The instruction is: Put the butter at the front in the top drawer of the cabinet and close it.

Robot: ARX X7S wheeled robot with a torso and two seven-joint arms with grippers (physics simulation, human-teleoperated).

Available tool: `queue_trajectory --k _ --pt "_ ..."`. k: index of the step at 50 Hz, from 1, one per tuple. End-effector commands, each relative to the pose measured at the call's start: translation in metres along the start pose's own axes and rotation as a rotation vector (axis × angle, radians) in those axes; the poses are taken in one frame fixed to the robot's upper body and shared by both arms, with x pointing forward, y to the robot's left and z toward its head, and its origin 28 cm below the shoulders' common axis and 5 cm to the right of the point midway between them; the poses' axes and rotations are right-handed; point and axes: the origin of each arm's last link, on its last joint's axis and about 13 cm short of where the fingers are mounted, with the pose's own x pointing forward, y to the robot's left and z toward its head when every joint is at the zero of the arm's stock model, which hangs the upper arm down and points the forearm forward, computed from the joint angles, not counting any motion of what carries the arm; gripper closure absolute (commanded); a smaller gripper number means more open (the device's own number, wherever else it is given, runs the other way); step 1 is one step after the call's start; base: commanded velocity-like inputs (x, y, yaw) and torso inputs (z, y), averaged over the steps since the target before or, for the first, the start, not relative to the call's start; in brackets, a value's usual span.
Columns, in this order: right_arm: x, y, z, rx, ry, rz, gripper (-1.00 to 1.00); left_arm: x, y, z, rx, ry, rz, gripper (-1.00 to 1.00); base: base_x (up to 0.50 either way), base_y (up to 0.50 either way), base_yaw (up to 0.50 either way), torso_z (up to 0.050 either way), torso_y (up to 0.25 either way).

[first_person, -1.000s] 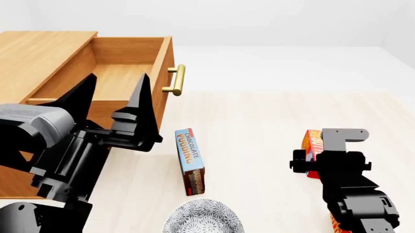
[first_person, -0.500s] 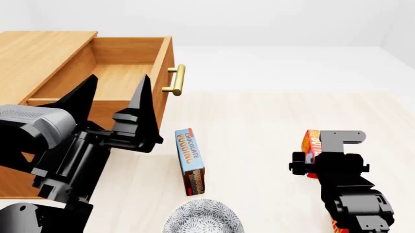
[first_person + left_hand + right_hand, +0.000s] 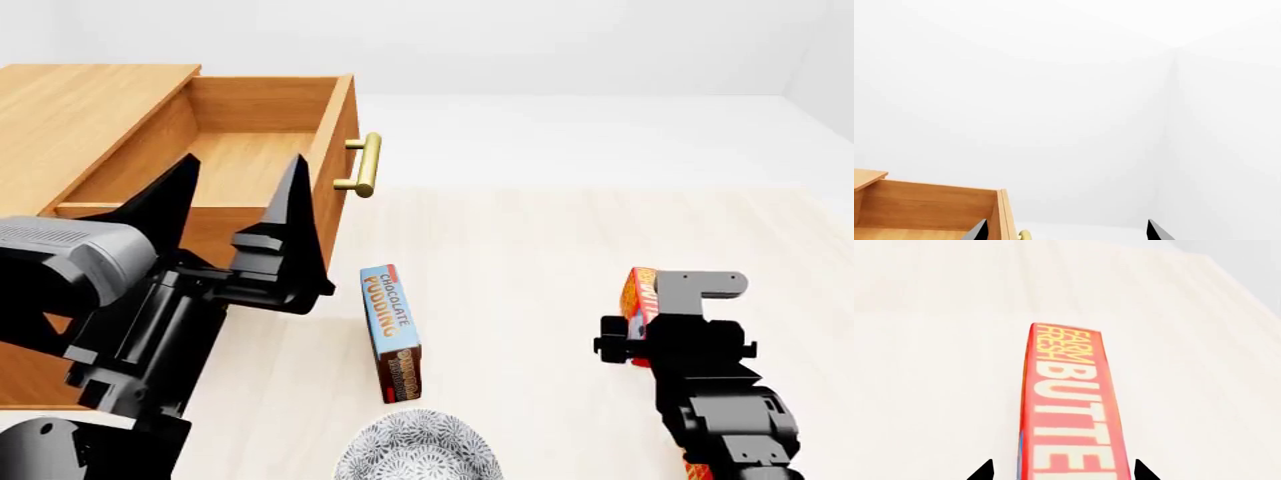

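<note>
The butter point(image 3: 1071, 405), a red carton with yellow "FARM FRESH BUTTER" lettering, stands on its long edge on the pale floor, also in the head view point(image 3: 642, 296). My right gripper point(image 3: 1064, 471) is open, with one fingertip on each side of the carton and gaps at both; in the head view point(image 3: 650, 345) it is over the carton's near end. The cabinet point(image 3: 80, 110) stands at the left with its top drawer point(image 3: 234, 165) pulled open and empty, brass handle point(image 3: 362, 165) facing right. My left gripper point(image 3: 234, 195) is open and empty in front of the drawer.
A blue-and-brown chocolate pudding box point(image 3: 390, 330) lies on the floor between the arms. A patterned grey bowl point(image 3: 418, 450) sits at the near edge. A red sliver point(image 3: 690, 468) shows beside my right arm. The left wrist view shows the drawer's corner point(image 3: 927, 210) and white walls.
My right gripper has crept slightly nearer and lower along the butter carton. The left arm, drawer and pudding box have not moved.
</note>
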Motion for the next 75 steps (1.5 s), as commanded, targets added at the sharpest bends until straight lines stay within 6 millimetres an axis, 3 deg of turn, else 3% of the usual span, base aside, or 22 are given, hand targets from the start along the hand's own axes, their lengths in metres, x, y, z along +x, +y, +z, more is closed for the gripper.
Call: queue_trajectory --k 1,38,39,60,75 --pt "0.000 0.003 -0.003 0.006 0.026 0.005 -1.00 0.000 0.000 0.000 0.001 -0.001 0.002 -1.00 0.00 0.00 0.00 0.000 0.000" --pt "0.000 0.001 -0.012 0.005 0.072 -0.004 -1.00 0.000 0.001 -0.001 -0.002 0.000 0.006 -1.00 0.00 0.00 0.00 0.000 0.000" --pt "0.000 0.001 -0.012 0.005 0.072 -0.007 1.00 0.000 0.001 -0.001 -0.002 0.000 0.005 -1.00 0.00 0.00 0.00 0.000 0.000" --pt "-0.009 -0.004 -0.003 0.039 -0.023 -0.024 1.00 0.000 0.002 0.001 -0.003 -0.005 0.009 -1.00 0.00 0.00 0.00 0.000 0.000" --pt "-0.030 -0.003 0.028 0.068 -0.218 -0.005 1.00 0.000 0.001 0.003 -0.004 -0.012 0.010 -1.00 0.00 0.00 0.00 0.000 0.000"
